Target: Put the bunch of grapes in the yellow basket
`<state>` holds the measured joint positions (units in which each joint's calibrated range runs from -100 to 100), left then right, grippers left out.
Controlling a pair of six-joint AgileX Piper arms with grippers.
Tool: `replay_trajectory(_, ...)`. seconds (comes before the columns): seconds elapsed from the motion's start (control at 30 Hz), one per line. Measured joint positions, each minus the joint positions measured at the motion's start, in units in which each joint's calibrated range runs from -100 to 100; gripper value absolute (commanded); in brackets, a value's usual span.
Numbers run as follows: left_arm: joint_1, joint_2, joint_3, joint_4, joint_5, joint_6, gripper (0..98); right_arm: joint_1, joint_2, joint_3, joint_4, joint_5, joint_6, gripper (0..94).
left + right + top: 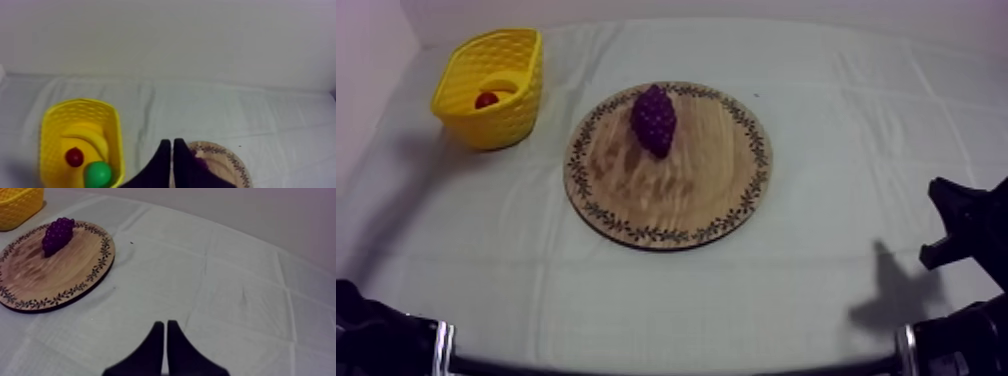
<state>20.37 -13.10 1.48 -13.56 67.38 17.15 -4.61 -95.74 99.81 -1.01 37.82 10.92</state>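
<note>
A purple bunch of grapes (654,120) lies on the far part of the round wooden board (666,195) in the middle of the table. The yellow basket (508,125) stands at the far left, just left of the board. Both arms sit at the near edge, well short of the board. My left gripper (172,146) is shut on nothing, its fingers forming a narrow wedge that points between the basket (80,103) and the board (227,159). My right gripper (165,326) is also shut on nothing, over bare cloth, with the grapes (57,234) far ahead of it.
Inside the basket lie a small red fruit (74,157), a round green object (97,174) and a banana (92,139). My left arm (376,340) and right arm (971,230) occupy the near corners. Open cloth surrounds the board (50,275).
</note>
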Motion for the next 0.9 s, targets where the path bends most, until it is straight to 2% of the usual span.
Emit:
replay_trajectory(0.2, 3.83, 13.46, -11.17, -1.17, 6.07, 3.13, 0.0, 0.0, 0.0, 0.0, 0.0, 0.0, 0.0, 0.4)
replay_trajectory(0.4, 6.79, 24.7, -14.29, -1.41, 8.89, 5.44, 0.0, 0.0, 0.0, 0.0, 0.0, 0.0, 0.29, 0.4)
replay_trajectory(0.73, 8.92, 38.9, -17.16, 0.25, 10.95, 7.01, 0.2, 0.0, 0.0, 0.0, 0.0, 0.0, -0.01, 0.4)
replay_trajectory(0.8, 9.12, 41.03, -18.48, 0.6, 12.01, 6.94, 3.6, 0.0, 0.0, 0.0, 0.0, 0.0, -0.01, 0.4)
replay_trajectory(0.9, 9.19, 42.98, -20.14, 0.82, 12.82, 7.04, 17.9, 0.0, 0.0, 0.0, 0.0, 0.0, -0.01, 0.4)
